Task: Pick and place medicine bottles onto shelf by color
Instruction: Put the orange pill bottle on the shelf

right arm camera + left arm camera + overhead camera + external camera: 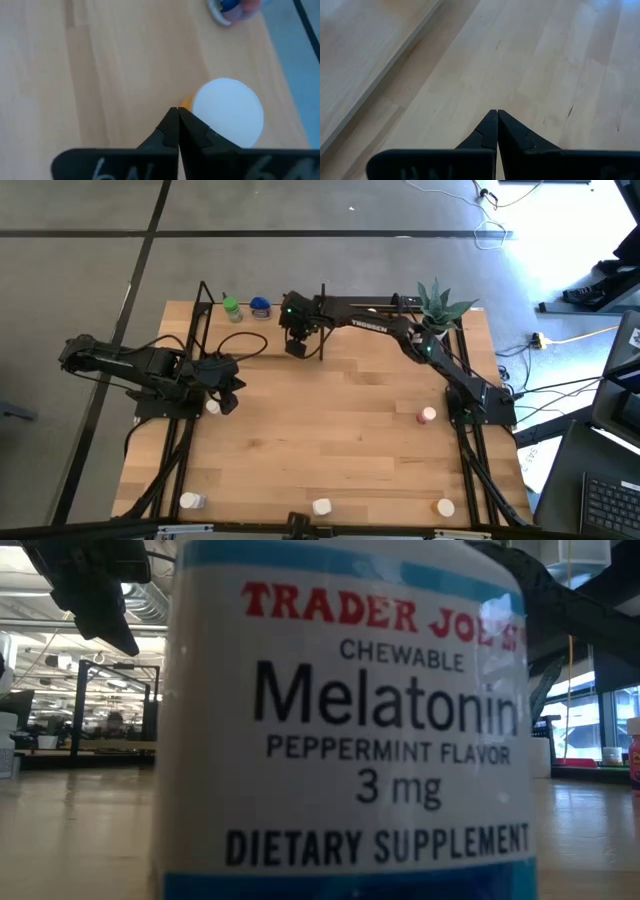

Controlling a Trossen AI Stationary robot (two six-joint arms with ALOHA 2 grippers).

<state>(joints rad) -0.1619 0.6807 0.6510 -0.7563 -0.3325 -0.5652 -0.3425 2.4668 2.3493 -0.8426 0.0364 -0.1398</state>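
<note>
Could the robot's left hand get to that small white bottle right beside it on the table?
Probably yes. The left hand is shut and empty, and the white bottle stands just beside it on open table with nothing between; it would need to open first.

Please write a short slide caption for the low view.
Melatonin bottle fills the low view, standing on the wooden table.

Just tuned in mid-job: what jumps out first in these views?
A Melatonin bottle stands right against the low camera, filling that view. From above, the right gripper reaches across to the far side near the green bottle and blue bottle; its wrist view shows shut fingers beside a white cap.
</note>
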